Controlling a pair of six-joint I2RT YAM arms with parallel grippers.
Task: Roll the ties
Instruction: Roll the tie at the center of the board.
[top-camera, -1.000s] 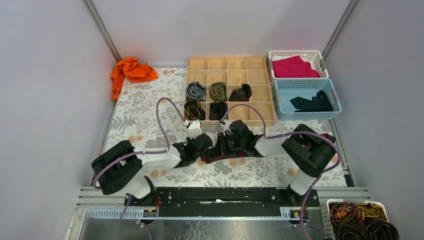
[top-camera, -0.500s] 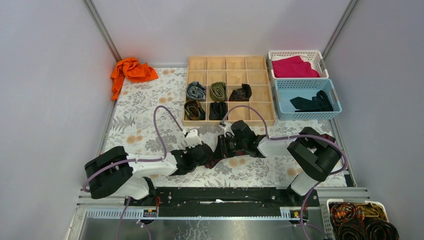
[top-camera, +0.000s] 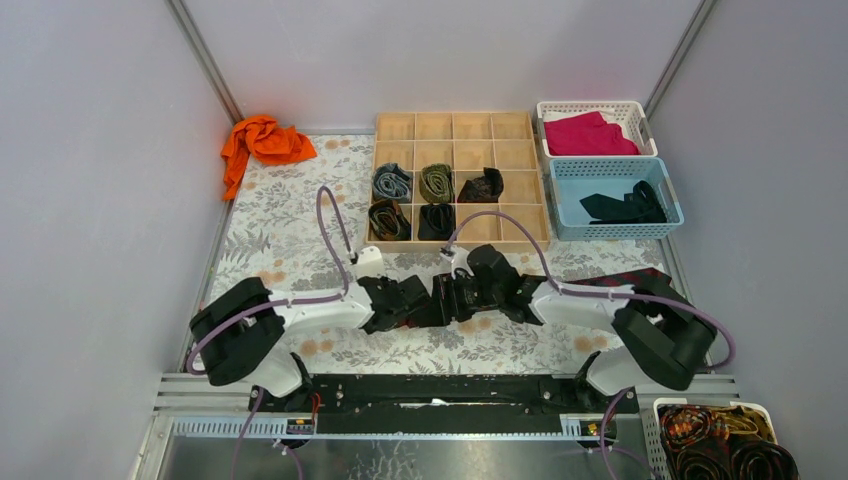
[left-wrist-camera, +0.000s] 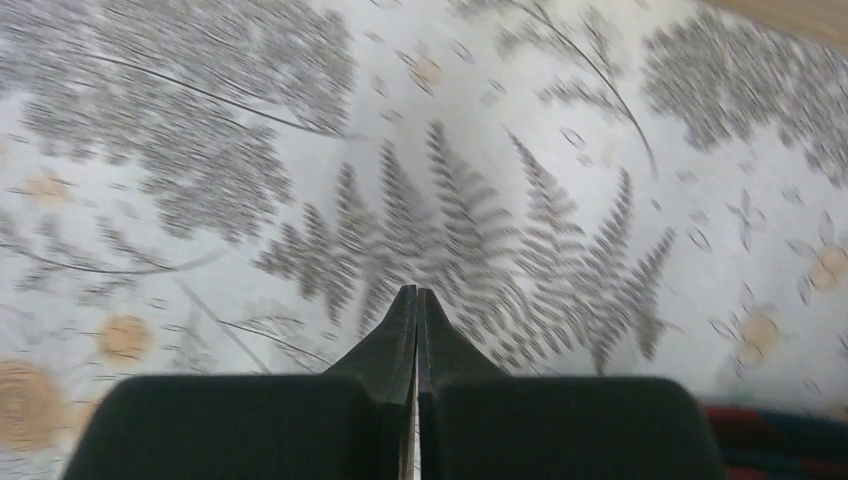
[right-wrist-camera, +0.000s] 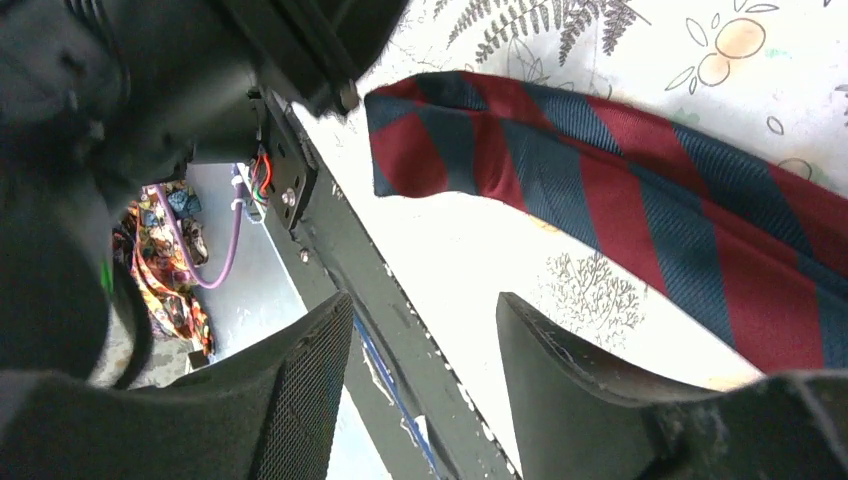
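Observation:
A navy tie with red diagonal stripes (right-wrist-camera: 620, 180) lies flat on the fern-print cloth, one end running out past the right arm (top-camera: 628, 274). My right gripper (right-wrist-camera: 425, 298) hovers open just beside this strip with nothing between its fingers. My left gripper (left-wrist-camera: 416, 294) is shut and empty, its tip over bare cloth; a corner of the striped tie (left-wrist-camera: 775, 440) shows at the lower right of its view. In the top view the two grippers (top-camera: 412, 298) (top-camera: 458, 296) meet mid-table. Rolled ties sit in the wooden organizer (top-camera: 510, 213): grey-blue (top-camera: 392, 182), olive (top-camera: 436, 183), brown (top-camera: 388, 220), black (top-camera: 436, 221).
A blue basket (top-camera: 560, 200) holds a black tie (top-camera: 625, 207). Behind it, a white basket (top-camera: 640, 115) holds a magenta cloth (top-camera: 590, 134). An orange cloth (top-camera: 262, 142) lies at the back left. A bin (top-camera: 665, 408) of patterned ties stands off the table's front right.
My right gripper has opened and let go of the striped tie, and its elbow has swung out to the right. The left gripper stayed shut and shifted slightly left.

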